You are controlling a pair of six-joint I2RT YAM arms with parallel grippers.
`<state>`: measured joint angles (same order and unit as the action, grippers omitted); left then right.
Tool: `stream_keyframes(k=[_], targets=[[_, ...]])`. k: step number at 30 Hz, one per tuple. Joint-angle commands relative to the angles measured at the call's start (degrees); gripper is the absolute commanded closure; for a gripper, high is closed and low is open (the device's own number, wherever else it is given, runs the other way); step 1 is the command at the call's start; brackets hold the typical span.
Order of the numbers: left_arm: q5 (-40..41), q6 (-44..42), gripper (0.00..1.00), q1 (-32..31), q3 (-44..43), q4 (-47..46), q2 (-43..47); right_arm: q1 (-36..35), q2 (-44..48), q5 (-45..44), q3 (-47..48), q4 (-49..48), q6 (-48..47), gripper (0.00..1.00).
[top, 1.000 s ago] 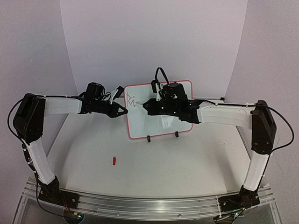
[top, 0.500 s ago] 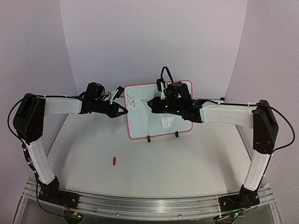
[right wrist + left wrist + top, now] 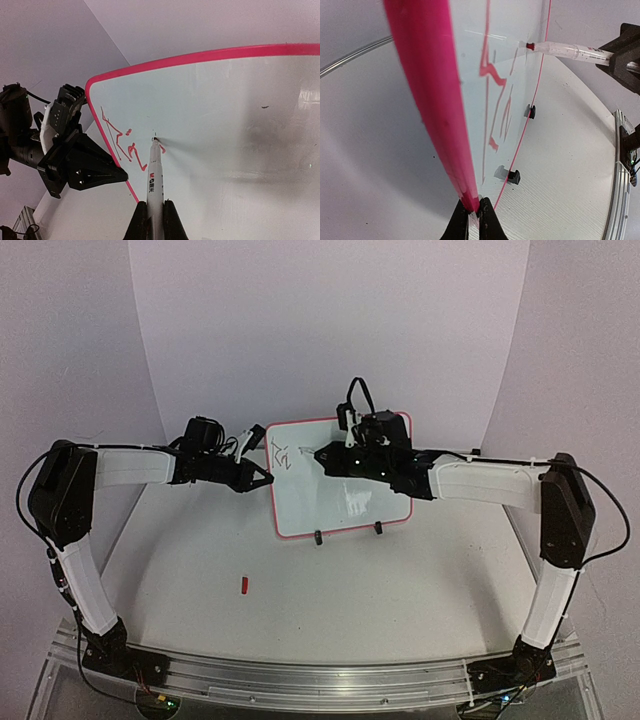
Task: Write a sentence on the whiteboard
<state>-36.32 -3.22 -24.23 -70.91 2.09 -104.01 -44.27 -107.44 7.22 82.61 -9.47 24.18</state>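
The left arm (image 3: 130,466) reaches in from the side. The left jaws are pinched narrow on the pink frame of the whiteboard (image 3: 345,508) at its left edge, and the left wrist view shows that edge caught between the two tips. I judge the grip is there to brace the board so it neither slides nor tips under the push of writing. The whiteboard stands near the middle of the bench (image 3: 420,590), leaning back on two black clip feet (image 3: 318,537), well beyond a small red cap (image 3: 245,585) lying alone. The sentence (image 3: 281,455) is only begun: a few red strokes in the upper left corner, too scrawled to read. Just right of them the marker (image 3: 154,176) has its tip at the board's surface, touching or all but, so the next letter seems to be in hand. The right jaws are closed on the marker's barrel, holding it lengthwise so the tip leads, with the right arm (image 3: 480,485) stretched across the board's front.

Against a second ago, the right jaws and marker have climbed a little up and rightward, toward the top line of writing. The left arm, board and cap have stayed put, and no new stroke shows from above.
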Motion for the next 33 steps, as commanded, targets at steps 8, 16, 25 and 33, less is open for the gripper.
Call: stream_keyframes(k=[8,16,25,33], targets=[[4.4,-3.5,1.0,-0.2,-1.8,2.7,-0.5,0.3,-1.9,3.0,1.1,0.7,1.3,1.0],[4.4,-3.4,1.0,-0.2,-1.6,2.7,-0.2,0.3,-2.3,2.8,1.2,1.3,1.7,1.0],[4.3,-3.4,1.0,-0.2,-1.6,2.7,-0.1,0.3,0.2,-1.5,-1.5,1.8,1.5,1.0],[4.3,-3.4,1.0,-0.3,-1.6,2.7,-0.1,0.3,1.7,-2.5,-3.4,2.1,1.3,1.0]])
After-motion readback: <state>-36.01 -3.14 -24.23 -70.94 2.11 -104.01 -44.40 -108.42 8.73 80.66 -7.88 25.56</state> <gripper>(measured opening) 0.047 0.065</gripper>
